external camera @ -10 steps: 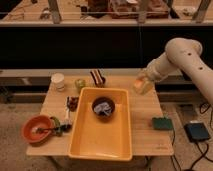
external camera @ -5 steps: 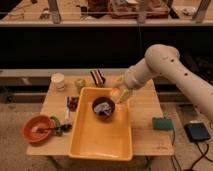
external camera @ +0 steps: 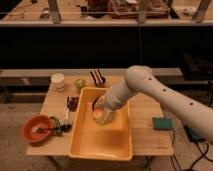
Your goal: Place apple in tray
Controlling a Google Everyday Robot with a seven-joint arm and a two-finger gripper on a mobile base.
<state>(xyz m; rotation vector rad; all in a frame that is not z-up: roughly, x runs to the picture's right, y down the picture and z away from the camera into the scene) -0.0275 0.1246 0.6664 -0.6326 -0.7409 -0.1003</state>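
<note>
The tray (external camera: 85,145) is a large deep yellow bin in the middle of the wooden table. My gripper (external camera: 103,116) reaches down from the right, over the tray's far half. It is shut on the apple (external camera: 99,119), a small orange-yellow fruit that shows at the gripper's tip. I cannot tell whether the apple touches the tray floor. A small dark bowl (external camera: 94,105) inside the tray is mostly hidden behind the gripper.
An orange-red bowl (external camera: 37,128) with a utensil stands at the front left. A white cup (external camera: 58,81), a pale green round object (external camera: 79,84) and a dark striped item (external camera: 97,76) stand along the back. A green sponge (external camera: 162,123) lies to the right.
My arm has swung left from the table's back right corner and moved over the tray, carrying the apple with it.
</note>
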